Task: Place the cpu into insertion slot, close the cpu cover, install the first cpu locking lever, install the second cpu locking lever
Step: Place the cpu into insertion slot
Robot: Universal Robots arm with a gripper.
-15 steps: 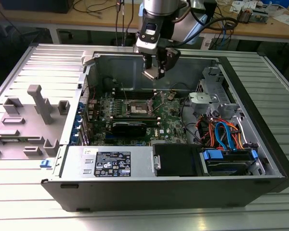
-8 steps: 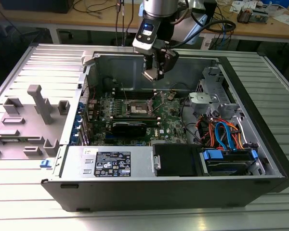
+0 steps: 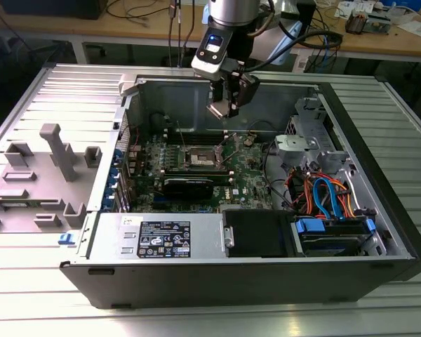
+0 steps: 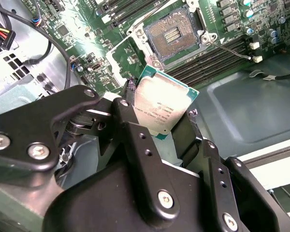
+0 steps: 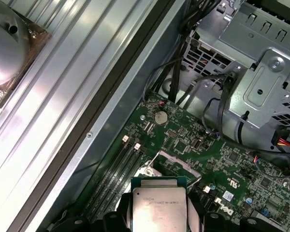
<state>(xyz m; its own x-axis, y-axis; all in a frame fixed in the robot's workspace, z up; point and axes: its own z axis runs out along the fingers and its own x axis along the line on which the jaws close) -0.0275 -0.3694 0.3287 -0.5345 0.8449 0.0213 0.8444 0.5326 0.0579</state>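
Print marks the silvery, green-edged cpu [image 4: 162, 104] in the end effector [image 4: 162, 101].

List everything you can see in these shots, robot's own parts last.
computer case: one, black and grey, lying open
motherboard: one, green, inside the case
cpu socket: one, dark, empty, on the motherboard
cpu cover: one, silver-grey, raised at the socket
graphics card: one, black, beside the socket
cables: several, orange and blue, toward the exterior view's right
fixture tray: one, grey, on the exterior view's left
cpu: one, silvery, in the gripper above the motherboard
gripper: one, black, shut on the cpu
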